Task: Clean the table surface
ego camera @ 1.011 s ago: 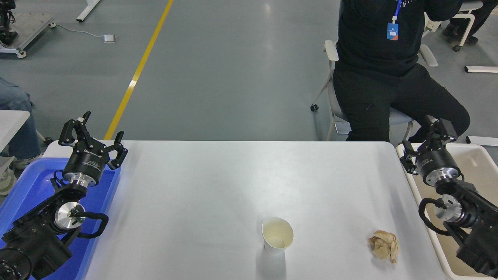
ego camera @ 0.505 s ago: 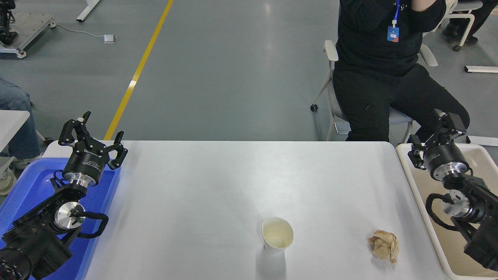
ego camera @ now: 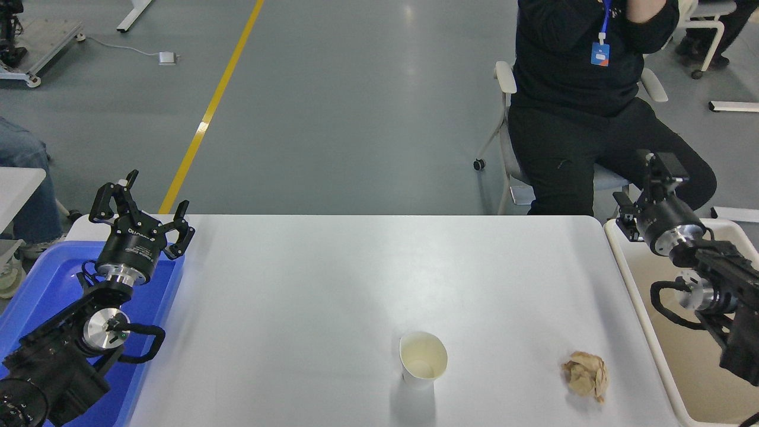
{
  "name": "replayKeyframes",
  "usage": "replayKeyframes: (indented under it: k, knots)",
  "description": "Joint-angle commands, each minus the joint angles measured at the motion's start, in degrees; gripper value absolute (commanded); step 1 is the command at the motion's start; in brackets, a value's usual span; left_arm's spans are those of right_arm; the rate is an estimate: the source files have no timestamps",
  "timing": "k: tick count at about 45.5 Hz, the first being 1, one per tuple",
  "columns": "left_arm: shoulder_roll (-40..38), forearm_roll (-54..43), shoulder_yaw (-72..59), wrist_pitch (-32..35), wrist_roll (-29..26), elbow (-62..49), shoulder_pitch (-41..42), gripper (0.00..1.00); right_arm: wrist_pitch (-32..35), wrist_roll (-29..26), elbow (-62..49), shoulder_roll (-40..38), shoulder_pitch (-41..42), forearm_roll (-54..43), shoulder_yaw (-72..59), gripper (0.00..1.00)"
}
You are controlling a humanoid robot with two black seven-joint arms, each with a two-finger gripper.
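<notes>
The white table surface (ego camera: 332, 279) holds an upright white paper cup (ego camera: 422, 360) near the front middle. A crumpled brown paper ball (ego camera: 586, 375) lies at the front right. My right gripper (ego camera: 643, 185) is open and empty. It is raised over the far left corner of the beige bin (ego camera: 702, 379), well behind the paper ball. My left gripper (ego camera: 145, 198) is open and empty, parked over the far end of the blue tray (ego camera: 35, 290) at the lower left.
A person in black (ego camera: 581, 101) sits on a chair at the table's far right, close behind my right gripper. The blue tray borders the table's left edge and the beige bin its right edge. Another table corner (ego camera: 18, 184) shows at the far left.
My right gripper has risen and swung back toward the far side, above the bin's far corner. The left arm, cup and paper ball have not moved.
</notes>
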Motion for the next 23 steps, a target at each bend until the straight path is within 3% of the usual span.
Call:
replayKeyframes:
  k: [1,11,23]
  knots:
    - [0.0,0.0,0.0,0.0,0.0,0.0,0.0,1.0,0.2,-0.8,0.4,-2.0,12.2,-4.2,-25.7,0.99]
    - [-0.1,0.0,0.0,0.0,0.0,0.0,0.0,1.0,0.2,-0.8,5.3,-3.8,22.0,-9.0,-31.2,0.99]
    - [0.0,0.0,0.0,0.0,0.0,0.0,0.0,1.0,0.3,-0.7,16.1,-3.9,29.8,-34.7,-36.8,0.99]
